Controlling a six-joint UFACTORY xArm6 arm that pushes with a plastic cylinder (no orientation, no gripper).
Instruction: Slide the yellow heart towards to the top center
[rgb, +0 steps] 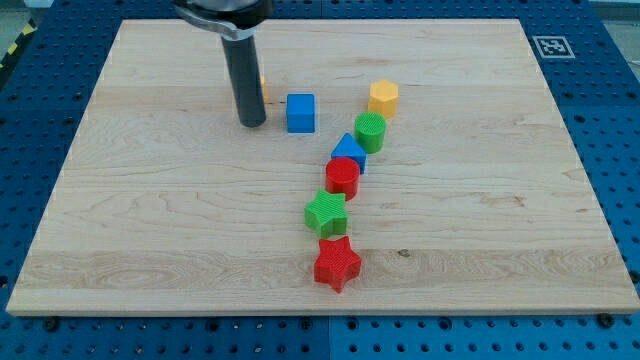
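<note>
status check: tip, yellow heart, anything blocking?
My tip down on the board, left of the blue cube. Yellow heart mostly hidden behind the rod, only a sliver showing. Nothing visible between it and top center.

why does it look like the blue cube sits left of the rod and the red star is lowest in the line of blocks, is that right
Not quite. The camera view shows the blue cube on the view's right of the rod, beside my tip, not on its left. The rest holds: the red star is the lowest block in the line.
</note>
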